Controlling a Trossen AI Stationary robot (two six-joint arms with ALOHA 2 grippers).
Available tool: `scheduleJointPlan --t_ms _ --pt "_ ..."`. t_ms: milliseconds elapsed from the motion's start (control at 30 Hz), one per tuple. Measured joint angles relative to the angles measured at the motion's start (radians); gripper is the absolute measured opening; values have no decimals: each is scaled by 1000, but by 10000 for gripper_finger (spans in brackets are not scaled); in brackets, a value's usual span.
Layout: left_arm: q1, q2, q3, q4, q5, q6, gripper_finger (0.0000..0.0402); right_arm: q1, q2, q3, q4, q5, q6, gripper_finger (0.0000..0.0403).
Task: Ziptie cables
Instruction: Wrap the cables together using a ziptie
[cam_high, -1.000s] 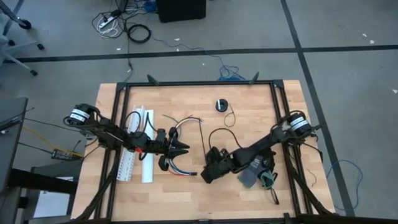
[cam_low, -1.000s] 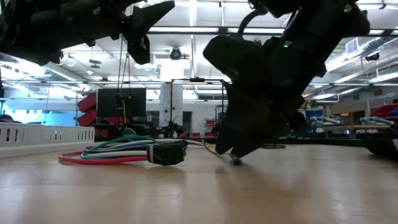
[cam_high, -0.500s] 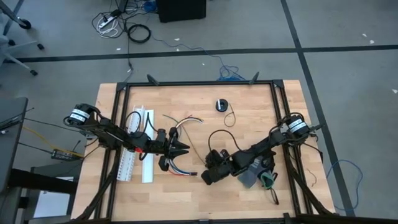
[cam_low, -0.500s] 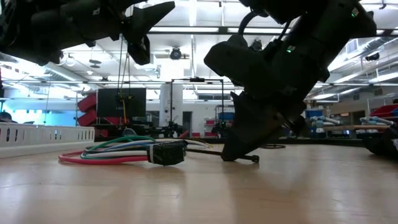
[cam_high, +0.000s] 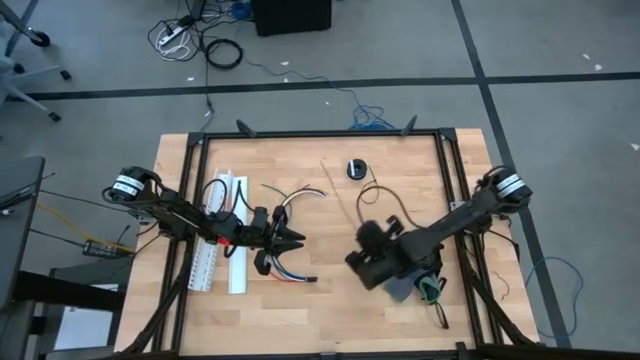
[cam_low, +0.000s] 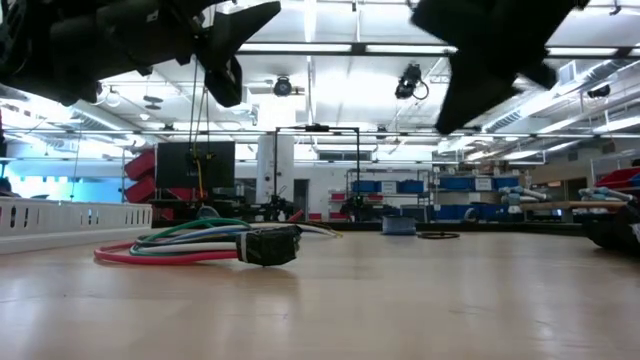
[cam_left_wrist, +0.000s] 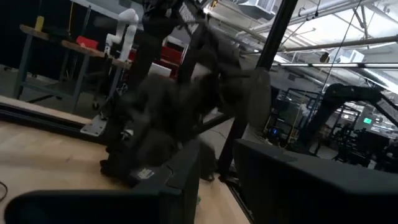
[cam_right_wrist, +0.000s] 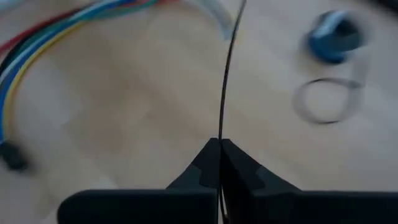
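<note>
- I'm pinching one ziptie (cam_right_wrist: 227, 81) between the right gripper (cam_right_wrist: 219, 149) tips, lifted beside the cables (cam_high: 288, 262).
- Left gripper (cam_high: 285, 238) narrow, hovering over cables.
- Risk: thin strip slipping or twisting during threading.

Grey floor (cam_high: 560, 60) is stretching around the wooden table (cam_high: 400, 170), dark tape lines (cam_high: 300, 85) crossing it. Ceiling lights (cam_low: 330, 48) are glowing overhead, and blue bins (cam_low: 395, 186) are lining the far shelves.
</note>
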Motion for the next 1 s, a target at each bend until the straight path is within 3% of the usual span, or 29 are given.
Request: scheduleJointPlan --t_ms 167,333,467,600,833,1000 --pt "-4 5 0 -13 0 -2 92 52 -47 0 -91 176 118 0" --pt "-21 35 17 -8 3 62 92 81 -42 -3 -3 277 114 0" --pt "-35 69 63 0 22 124 92 86 -42 -44 157 331 20 0" --pt "-35 108 123 48 24 139 92 86 -43 -110 470 307 -182 0" --pt "-26 128 168 65 -50 210 92 113 -42 -266 1240 177 -685 0" --pt "-29 128 168 82 -45 215 92 146 -43 -321 1441 178 -813 0"
